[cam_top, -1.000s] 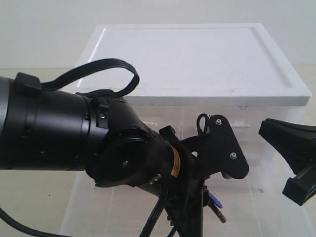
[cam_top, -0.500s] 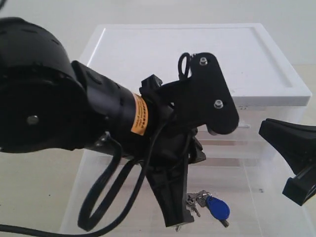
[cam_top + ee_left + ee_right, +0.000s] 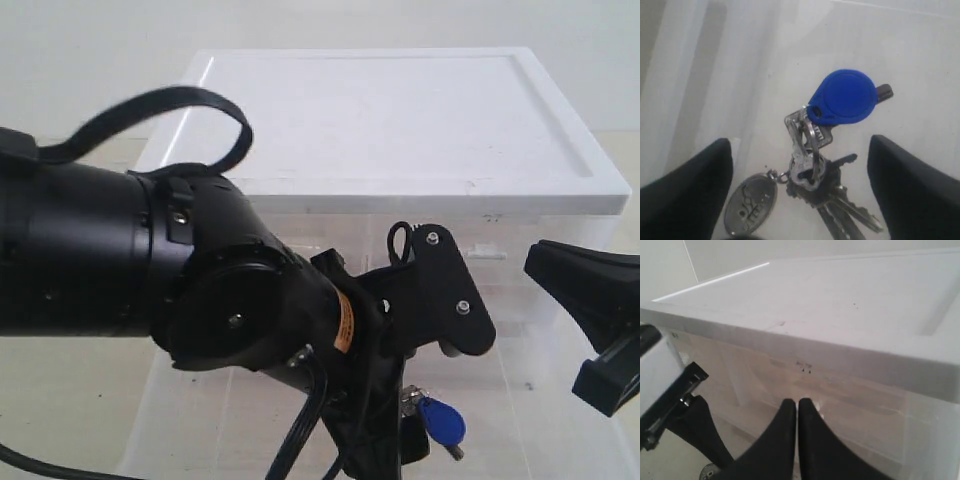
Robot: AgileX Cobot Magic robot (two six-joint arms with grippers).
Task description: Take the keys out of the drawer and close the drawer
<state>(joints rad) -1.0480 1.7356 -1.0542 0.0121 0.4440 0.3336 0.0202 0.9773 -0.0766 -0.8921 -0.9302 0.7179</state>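
The keys (image 3: 812,167) lie on the pale floor of the open clear drawer (image 3: 560,420): silver keys on a ring, one black-headed key, a blue teardrop fob (image 3: 842,97) and an oval metal tag (image 3: 750,202). My left gripper (image 3: 800,150) is open just above them, one black finger on each side of the bunch, touching nothing. In the exterior view the fob (image 3: 440,422) shows beside the left gripper (image 3: 380,440), one of whose fingertips shows. My right gripper (image 3: 798,405) is shut and empty, off at the drawer's right side (image 3: 590,320).
The drawer belongs to a clear plastic cabinet with a white rimmed top (image 3: 380,110). The left arm's bulky black body and cable (image 3: 200,290) fill the left foreground and hide much of the drawer. The cabinet front (image 3: 850,385) faces the right gripper.
The left arm, raised above the cabinet half a second ago, has dropped back down into the drawer over the keys. The keys and the right gripper have not moved.
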